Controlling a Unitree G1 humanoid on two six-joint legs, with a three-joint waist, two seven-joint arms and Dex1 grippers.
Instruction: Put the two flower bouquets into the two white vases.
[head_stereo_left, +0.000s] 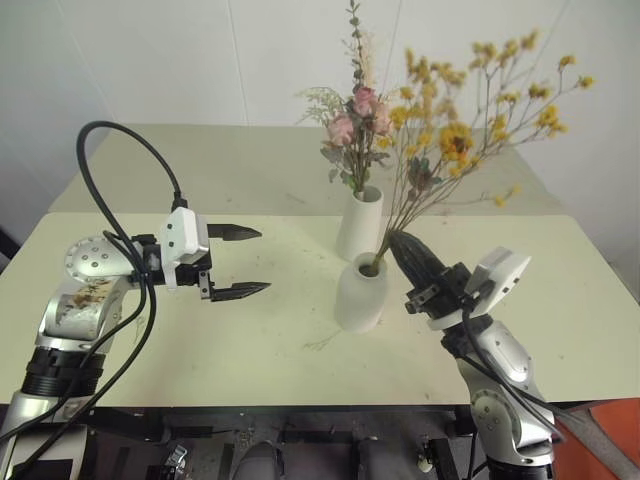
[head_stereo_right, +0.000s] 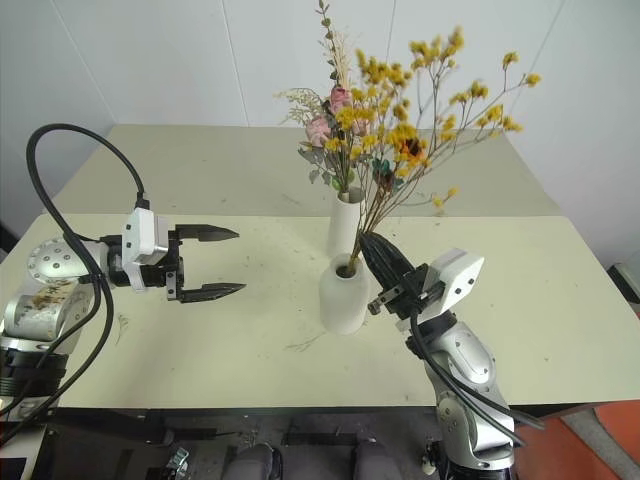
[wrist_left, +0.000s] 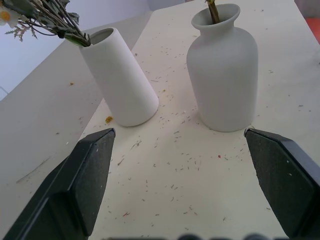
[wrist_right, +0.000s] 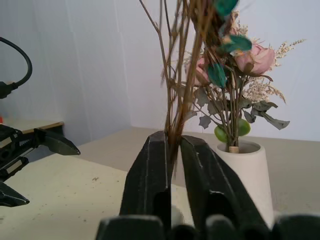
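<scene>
You can see two pale tables pushed together, and both vases stand on the near pale green table (head_stereo_left: 200, 340). The tall, slim white vase (head_stereo_left: 359, 223) stands a little farther back. The bunch of pink blooms with green-white sprigs (head_stereo_left: 352, 115) is already standing in it.

The short, round white bottle vase with a narrow mouth (head_stereo_left: 360, 293) stands just in front of the tall one, close beside it. The long thin stems of the bunch of small yellow-orange flowers (head_stereo_left: 470, 110) go down into its mouth. The flowers lean up and over toward the right.

Your right gripper (head_stereo_left: 405, 250) is just beside the mouth of the round vase, pointing up at a slant. In the right wrist view, its two black fingers (wrist_right: 150, 185) stand close together with a thin gap, and the yellow bunch's stems run up through that gap. It looks like the fingers still press the stems, but you cannot be sure from here.

Your left gripper (head_stereo_left: 243, 261) floats over the table, well to the left of the vases, pointing toward them. Its fingers are spread wide and it has nothing in it.

Little dry bits (wrist_left: 175, 170) lie all over the table top.
</scene>
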